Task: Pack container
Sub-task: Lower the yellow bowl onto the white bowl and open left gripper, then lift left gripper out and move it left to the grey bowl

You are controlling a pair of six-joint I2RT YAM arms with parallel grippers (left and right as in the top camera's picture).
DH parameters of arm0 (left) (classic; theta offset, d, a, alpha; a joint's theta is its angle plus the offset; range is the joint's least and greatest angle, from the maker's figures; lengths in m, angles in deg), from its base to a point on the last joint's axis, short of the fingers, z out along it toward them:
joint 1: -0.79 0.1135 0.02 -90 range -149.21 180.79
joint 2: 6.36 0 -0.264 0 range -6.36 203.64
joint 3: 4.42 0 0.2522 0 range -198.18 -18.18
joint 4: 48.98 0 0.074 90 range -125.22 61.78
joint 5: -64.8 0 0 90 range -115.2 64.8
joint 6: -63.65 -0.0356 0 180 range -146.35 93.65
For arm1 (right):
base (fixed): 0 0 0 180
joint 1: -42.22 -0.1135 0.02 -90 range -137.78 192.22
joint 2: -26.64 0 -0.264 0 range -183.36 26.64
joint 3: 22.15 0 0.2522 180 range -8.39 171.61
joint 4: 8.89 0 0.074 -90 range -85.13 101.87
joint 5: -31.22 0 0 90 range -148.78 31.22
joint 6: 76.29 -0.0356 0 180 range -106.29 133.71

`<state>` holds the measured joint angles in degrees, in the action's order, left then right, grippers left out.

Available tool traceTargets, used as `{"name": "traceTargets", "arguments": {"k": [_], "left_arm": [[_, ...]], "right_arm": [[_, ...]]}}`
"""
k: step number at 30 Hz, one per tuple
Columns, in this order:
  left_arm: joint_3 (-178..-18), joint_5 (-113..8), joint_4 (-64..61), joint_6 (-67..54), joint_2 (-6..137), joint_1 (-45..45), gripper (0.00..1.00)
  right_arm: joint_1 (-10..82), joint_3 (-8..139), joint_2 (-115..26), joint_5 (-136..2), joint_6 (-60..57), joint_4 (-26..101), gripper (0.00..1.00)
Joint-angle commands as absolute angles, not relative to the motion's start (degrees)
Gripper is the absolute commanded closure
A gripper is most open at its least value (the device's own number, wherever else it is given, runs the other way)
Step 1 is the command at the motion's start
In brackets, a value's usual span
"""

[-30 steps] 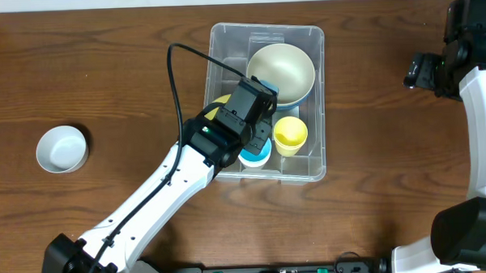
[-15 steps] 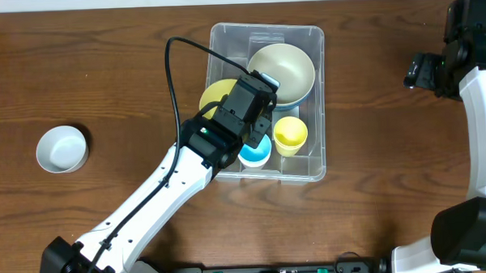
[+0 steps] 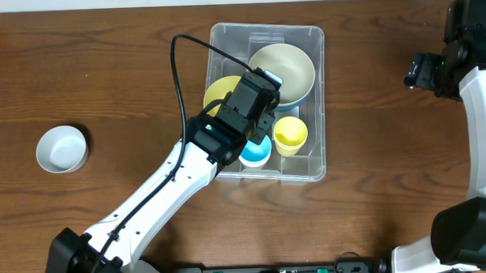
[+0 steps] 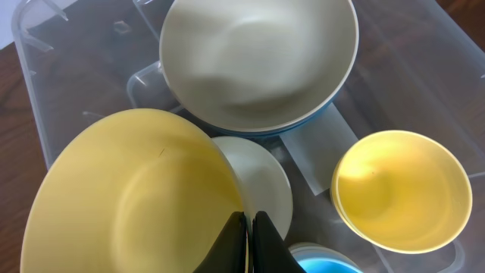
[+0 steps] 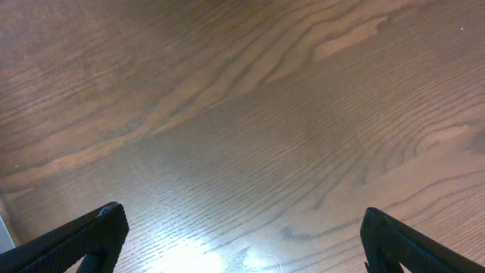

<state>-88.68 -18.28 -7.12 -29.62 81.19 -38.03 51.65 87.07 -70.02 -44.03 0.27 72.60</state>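
Sitting on the wooden table (image 3: 102, 60) near the middle of its far edge, the container (image 3: 312, 37) is seen from overhead as a clear rectangular bin with several pieces of tableware inside. A large pale bowl (image 3: 285, 68) with a blue outside is lodged in the container's far right corner. A yellow cup (image 3: 290, 135) is set by the right wall toward the near edge, and a blue cup (image 3: 256, 155) is placed just beside it at the near wall, partly hidden by the left arm. A yellow bowl (image 3: 221, 93) is found against the left wall, tilted. In the left wrist view, the left gripper (image 4: 248, 227) is shown with its fingers pressed narrowly together on the right rim of the yellow bowl, which is pinched between them. A small white dish (image 4: 261, 178) is partly covered by that bowl, and a pale label (image 4: 318, 148) is visible on the container's base between the dishes. A white bowl (image 3: 63, 148) is left alone near the table's left edge, well apart from the container. The right gripper (image 5: 242, 231) is held spread wide over bare wood near the right edge, with nothing between its fingers.
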Motion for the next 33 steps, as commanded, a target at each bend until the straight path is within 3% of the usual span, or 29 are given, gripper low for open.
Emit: {"name": "traceTargets", "arguments": {"k": [1,3,4,17,21,25,33], "left_arm": [[-90.3,-17.0,-7.3,-30.4,81.3,-37.9,0.94],[-90.3,-17.0,-7.2,-30.4,81.3,-37.9,0.58],[-90.3,-17.0,-7.2,-30.4,81.2,-37.9,0.52],[-90.3,-16.4,-4.2,-30.4,71.1,-37.5,0.52],[-90.3,-8.2,0.2,-26.1,67.7,-35.2,0.53],[-90.3,4.3,7.5,-12.5,65.3,-28.9,0.55],[-90.3,4.4,16.8,-5.8,66.3,-9.0,0.53]], "right_arm": [[52.0,87.8,-69.1,-44.0,-0.6,72.6,0.01],[52.0,87.8,-69.1,-44.0,-0.6,72.6,0.01],[52.0,87.8,-69.1,-44.0,-0.6,72.6,0.01],[52.0,87.8,-69.1,-44.0,-0.6,72.6,0.01],[52.0,87.8,-69.1,-44.0,-0.6,72.6,0.01],[52.0,87.8,-69.1,-44.0,-0.6,72.6,0.01],[52.0,87.8,-69.1,-44.0,-0.6,72.6,0.01]]}}
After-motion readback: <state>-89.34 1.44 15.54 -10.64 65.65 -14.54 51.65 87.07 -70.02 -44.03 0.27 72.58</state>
